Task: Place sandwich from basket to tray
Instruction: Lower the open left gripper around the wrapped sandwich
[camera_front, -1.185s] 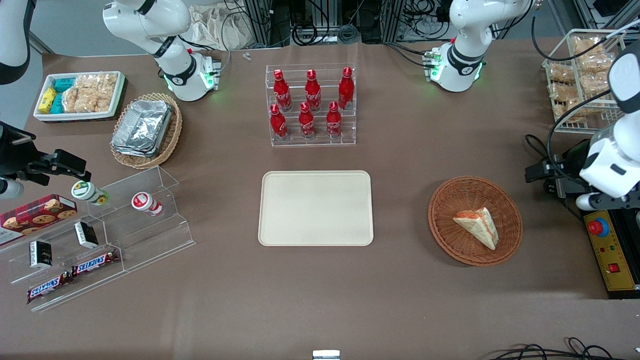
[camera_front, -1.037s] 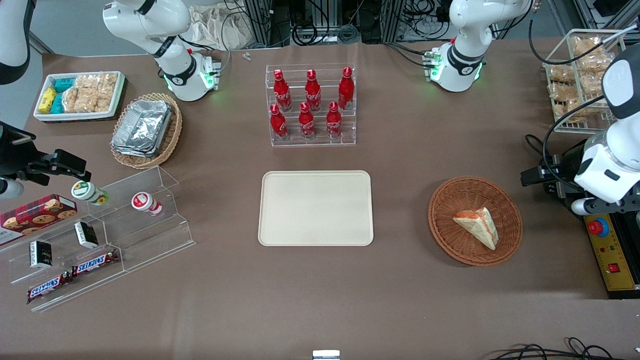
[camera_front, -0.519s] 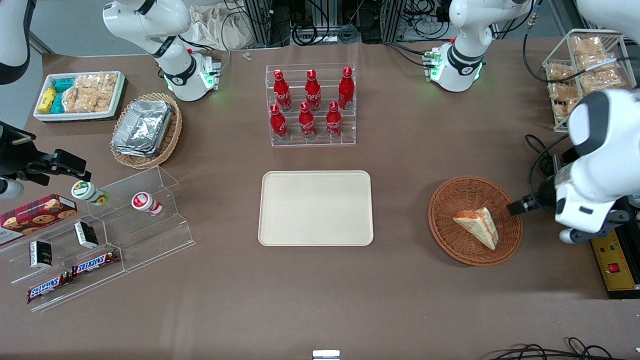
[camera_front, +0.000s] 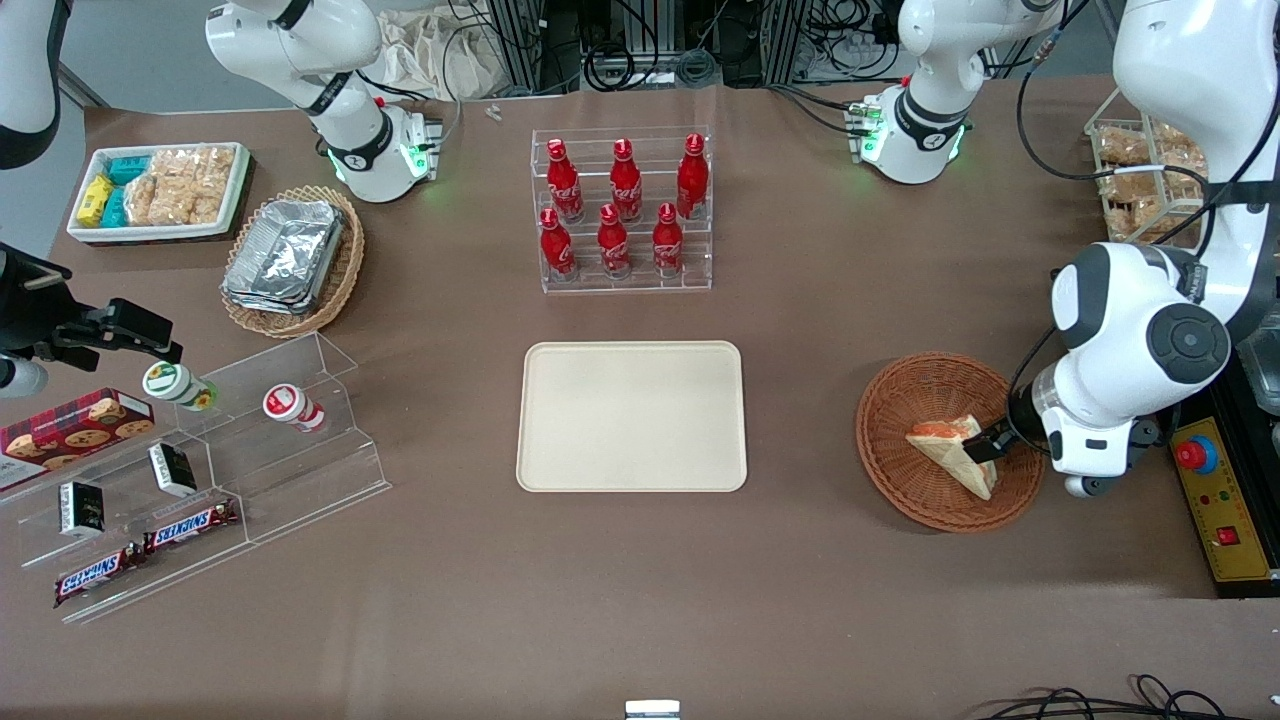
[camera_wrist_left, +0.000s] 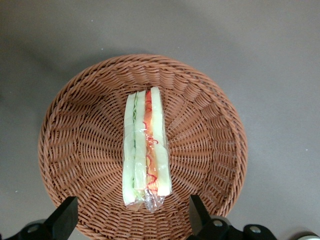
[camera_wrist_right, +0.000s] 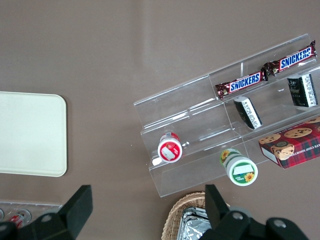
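The sandwich, a pale wedge in clear wrap with red and green filling, lies in the round reddish-brown wicker basket toward the working arm's end of the table. My left gripper hangs over the basket's outer side, at the sandwich's edge. In the left wrist view its fingers stand wide open, one on each side of the sandwich's wrapped end, with nothing held between them. The cream tray lies flat at the table's middle, with nothing on it.
A clear rack of red bottles stands farther from the camera than the tray. A wire basket of snack packets and a yellow control box sit at the working arm's edge. An acrylic snack stand stands toward the parked arm's end.
The left arm has swung in from the table's edge and come down over the basket; its gripper now stands at the sandwich. The sandwich, basket and tray have not moved.
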